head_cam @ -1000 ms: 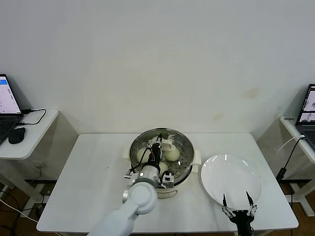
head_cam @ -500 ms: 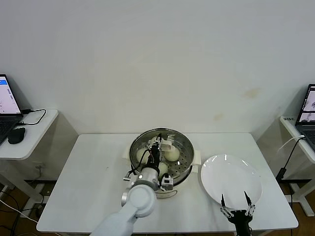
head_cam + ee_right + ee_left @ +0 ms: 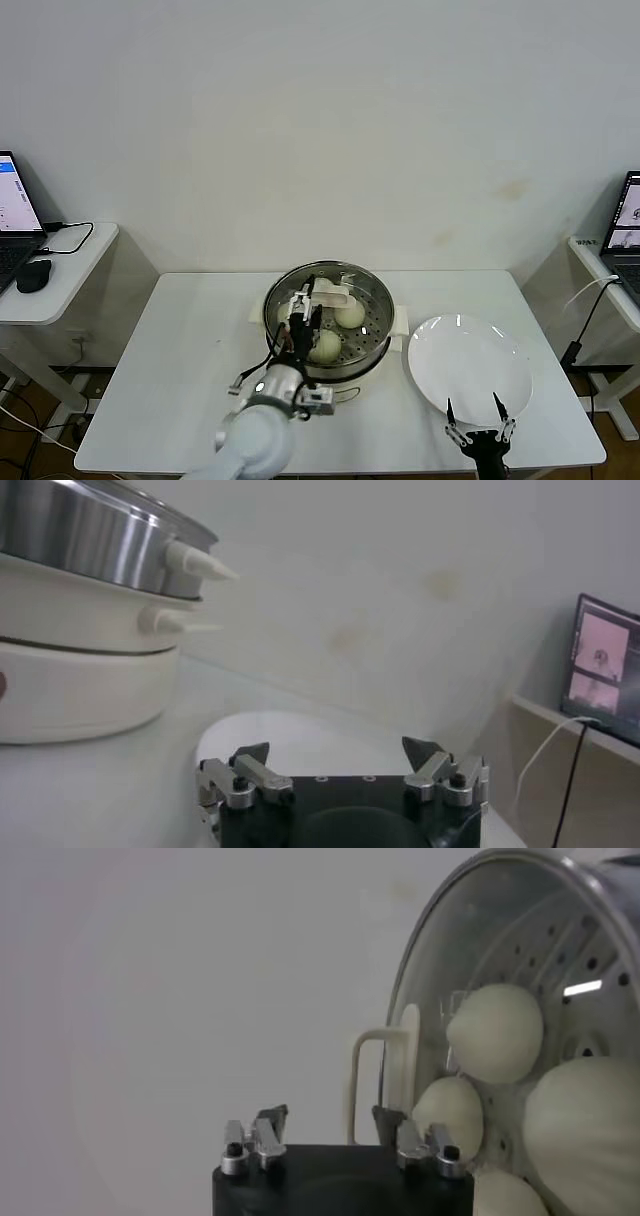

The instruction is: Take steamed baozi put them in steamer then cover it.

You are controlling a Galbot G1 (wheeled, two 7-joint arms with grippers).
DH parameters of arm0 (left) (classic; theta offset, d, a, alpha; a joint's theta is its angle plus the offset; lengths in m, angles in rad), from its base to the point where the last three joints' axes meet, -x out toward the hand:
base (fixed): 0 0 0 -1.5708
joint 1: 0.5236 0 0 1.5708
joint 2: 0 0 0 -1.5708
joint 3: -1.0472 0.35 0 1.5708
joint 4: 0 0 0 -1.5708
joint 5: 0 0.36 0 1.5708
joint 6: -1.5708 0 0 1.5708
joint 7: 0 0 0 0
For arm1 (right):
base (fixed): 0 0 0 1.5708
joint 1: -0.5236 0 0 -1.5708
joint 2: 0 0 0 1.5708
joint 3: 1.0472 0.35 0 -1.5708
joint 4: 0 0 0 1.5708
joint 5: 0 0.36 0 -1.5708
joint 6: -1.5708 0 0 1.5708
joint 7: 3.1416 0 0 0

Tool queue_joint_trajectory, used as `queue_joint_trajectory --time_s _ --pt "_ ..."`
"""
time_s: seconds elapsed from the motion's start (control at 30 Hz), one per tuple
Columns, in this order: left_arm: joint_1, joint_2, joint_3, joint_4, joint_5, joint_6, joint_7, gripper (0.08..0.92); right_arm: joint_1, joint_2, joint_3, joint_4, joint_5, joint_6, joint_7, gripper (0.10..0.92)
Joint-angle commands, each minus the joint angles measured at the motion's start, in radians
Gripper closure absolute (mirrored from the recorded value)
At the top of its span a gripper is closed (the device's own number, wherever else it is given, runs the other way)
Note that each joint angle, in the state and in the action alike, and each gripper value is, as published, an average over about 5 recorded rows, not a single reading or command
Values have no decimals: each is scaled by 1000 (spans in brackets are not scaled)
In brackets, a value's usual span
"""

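The steamer stands mid-table on its cream base. The glass cover lies on it, its cream bar handle upward. Baozi show through the glass. In the left wrist view the handle sits on the cover and several baozi under it. My left gripper is open and empty, just off the handle on the near-left side; it also shows in the left wrist view. My right gripper is open and empty at the table's front right, also seen in the right wrist view.
An empty white plate lies right of the steamer, just beyond my right gripper; the right wrist view shows the plate and the steamer's side. Side tables with laptops stand at both sides.
My left arm has drawn back from the cover's handle toward the table's front left. The right gripper has barely shifted.
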Motion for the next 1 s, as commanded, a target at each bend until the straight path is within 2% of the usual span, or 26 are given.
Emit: queue_joint_trajectory --time_s 0.03,0.13,0.23,0.47,0.57,0.73,1.0 --pt "393 56 -326 -247 -949 -350 -427 202 -6 -21 -12 4 18 3 -4 203" --pt "504 55 -475 -229 -1232 -476 -494 181 -6 -22 -25 8 27 1 -5 203" --pt "586 55 -570 -211 -1390 -497 -511 178 -17 -36 -42 21 55 1 -13 203" --pt "761 48 -634 -154 -1483 -569 -494 177 -100 -136 -106 99 210 -29 -71 203" --pt "786 33 -626 -100 -1484 -594 -478 177 -130 -164 -128 134 268 -62 -89 203" --pt "799 23 -636 -26 -1484 -654 -390 177 -159 -178 -154 164 304 -91 -99 203" --pt "832 8 -645 -11 -1489 -666 -353 177 -198 -168 -180 213 293 -124 -76 203"
